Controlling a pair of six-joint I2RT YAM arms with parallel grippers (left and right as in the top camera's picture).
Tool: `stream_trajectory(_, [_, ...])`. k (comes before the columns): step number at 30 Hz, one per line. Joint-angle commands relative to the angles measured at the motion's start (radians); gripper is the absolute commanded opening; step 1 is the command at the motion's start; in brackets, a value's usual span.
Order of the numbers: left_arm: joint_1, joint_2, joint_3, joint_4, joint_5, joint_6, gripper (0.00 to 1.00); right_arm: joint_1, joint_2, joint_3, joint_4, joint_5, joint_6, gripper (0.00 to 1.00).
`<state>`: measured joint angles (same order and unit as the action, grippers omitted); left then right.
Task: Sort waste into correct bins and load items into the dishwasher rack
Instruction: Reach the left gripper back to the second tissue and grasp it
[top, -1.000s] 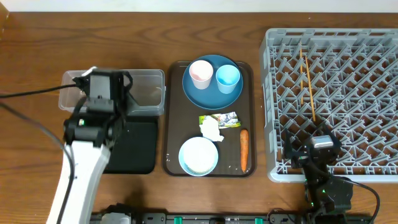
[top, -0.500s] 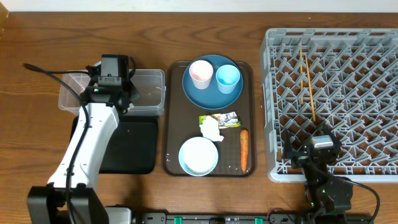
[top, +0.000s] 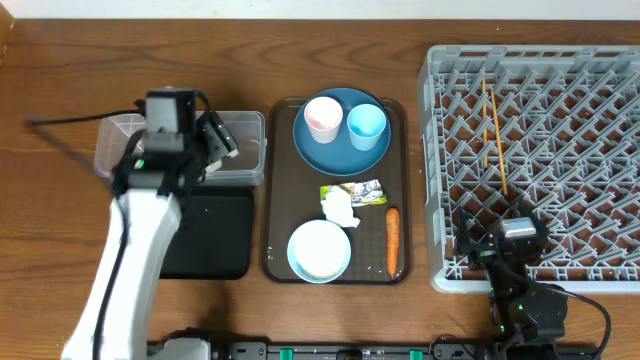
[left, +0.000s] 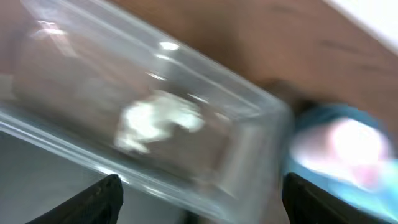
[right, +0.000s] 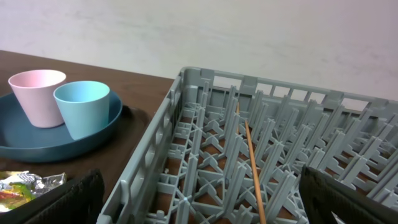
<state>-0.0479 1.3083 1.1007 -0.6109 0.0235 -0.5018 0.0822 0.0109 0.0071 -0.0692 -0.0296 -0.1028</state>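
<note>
One crumpled white paper wad (left: 155, 121) lies in the clear plastic rectangular tub (top: 250, 150), just left of the dark brown serving tray (top: 280, 215); the rest looks undone to me. On that tray sit a second crumpled paper wad (top: 340, 209), the green-yellow wrapper (top: 355, 191), the orange carrot (top: 393, 240), the white bowl (top: 320, 250), and the round blue plate (top: 340, 152) carrying the pink cup (top: 323, 118) and light blue cup (top: 367, 125). The grey lattice dishwasher rack (top: 432, 150), right of the tray, holds only thin wooden chopsticks (top: 495, 140). The left gripper (left: 202, 183) hovers over the tub, jaws spread wide, gripping nothing. The right gripper (right: 199, 186) hovers over the rack, right of the tray, jaws wide apart and empty.
</note>
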Motion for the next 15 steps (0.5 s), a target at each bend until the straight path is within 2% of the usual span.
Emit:
stream_trajectory(1, [-0.052,-0.099,0.018,-0.068,0.298,-0.074,0.83,-0.016,-0.005,-0.002,-0.003,-0.004,-0.003,0.99])
stream_trajectory(5, [-0.183,-0.134,0.018,-0.174,0.334,-0.095,0.83,-0.016,-0.005,-0.002,-0.003,-0.004,-0.003,0.99])
stream_trajectory(9, [-0.326,-0.11,0.016,-0.195,0.327,-0.097,0.83,-0.016,-0.005,-0.002,-0.003,-0.004,-0.003,0.99])
stream_trajectory(15, [-0.493,-0.011,0.016,-0.192,0.152,-0.121,0.83,-0.016,-0.005,-0.002,-0.003,-0.004,-0.003,0.99])
